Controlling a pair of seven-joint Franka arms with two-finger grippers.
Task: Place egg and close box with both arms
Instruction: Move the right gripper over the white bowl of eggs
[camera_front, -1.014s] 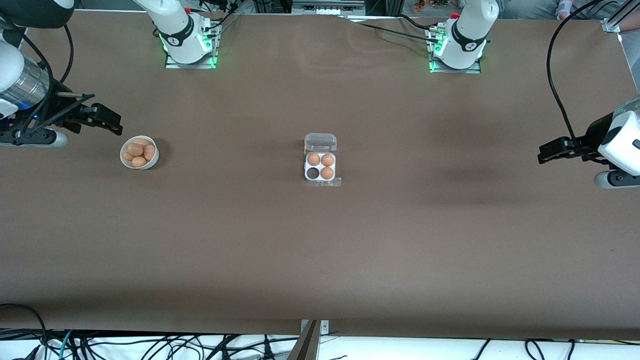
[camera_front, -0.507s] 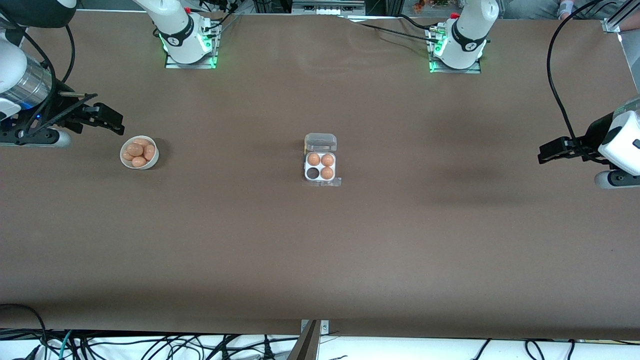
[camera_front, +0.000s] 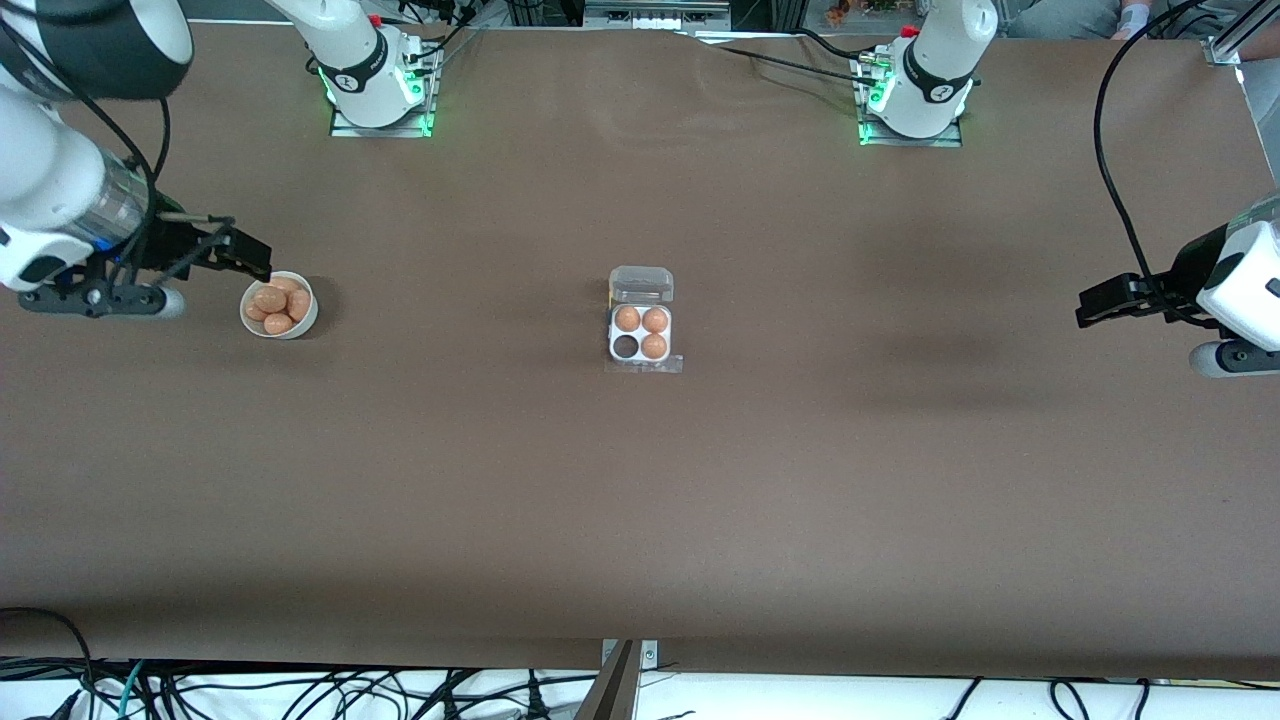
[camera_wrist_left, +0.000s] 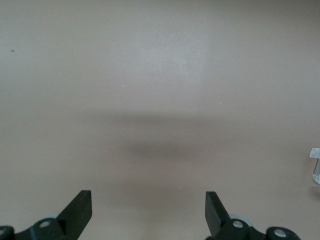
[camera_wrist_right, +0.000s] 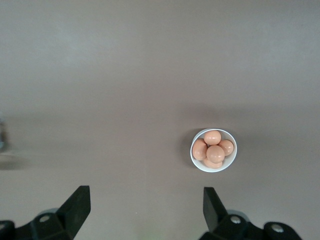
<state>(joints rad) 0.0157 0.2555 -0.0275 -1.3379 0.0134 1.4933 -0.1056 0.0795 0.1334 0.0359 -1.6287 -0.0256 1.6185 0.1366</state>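
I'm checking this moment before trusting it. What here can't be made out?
- Eggs under the top layer in the bowl: hidden by the eggs above, both views.
- Box hinge and lid edge: too small in the front view; cut off by the frame edge in both wrist views.
- Right gripper height over the bowl: front view gives no depth.

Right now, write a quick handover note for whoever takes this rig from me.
Right claw: open, empty, up by the rim of the white bowl of eggs at the right arm's end of the table.
Left claw: open, empty, waiting over bare table at the left arm's end.
Box: mid-table, clear lid open, three cells filled, one cell empty, on the side nearer the front camera.
Done: nothing grasped yet.
Left: pick an egg from the bowl, seat it in the empty cell, close the lid with both arms.
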